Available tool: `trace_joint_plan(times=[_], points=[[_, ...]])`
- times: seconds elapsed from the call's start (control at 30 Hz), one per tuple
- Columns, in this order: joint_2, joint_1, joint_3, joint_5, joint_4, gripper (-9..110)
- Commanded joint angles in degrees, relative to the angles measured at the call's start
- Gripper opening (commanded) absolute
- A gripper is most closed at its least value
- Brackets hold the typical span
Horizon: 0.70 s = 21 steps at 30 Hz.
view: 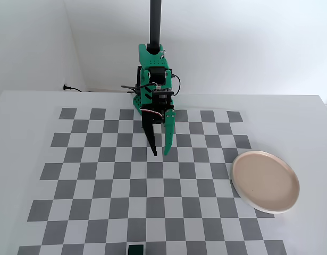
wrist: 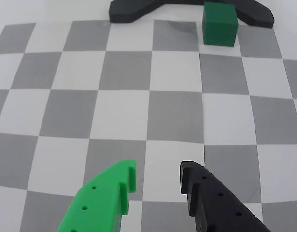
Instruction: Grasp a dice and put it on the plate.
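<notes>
Wrist view: gripper (wrist: 158,176) jaws apart, empty. Dice (wrist: 219,23) sits far ahead at about 1 o'clock of them, squarely on the checkerboard (wrist: 124,111); reach goes forward, slightly right.

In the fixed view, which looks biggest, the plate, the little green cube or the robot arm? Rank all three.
Largest to smallest as they look:
1. Robot arm
2. Plate
3. Dice, partly cut off by the bottom edge
</notes>
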<state>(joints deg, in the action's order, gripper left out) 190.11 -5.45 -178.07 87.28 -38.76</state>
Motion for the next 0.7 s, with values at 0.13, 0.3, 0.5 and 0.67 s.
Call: trace_joint_plan(times=[0.13,0.3,0.5,0.67], points=[[-10.20,-0.18,5.36,0.44,7.29,15],[-29.79,1.58,16.61,-2.20,14.33,19],[-50.98,4.66,32.26,-3.78,19.42,19],[-60.29,6.33,39.38,-3.08,22.15,19]])
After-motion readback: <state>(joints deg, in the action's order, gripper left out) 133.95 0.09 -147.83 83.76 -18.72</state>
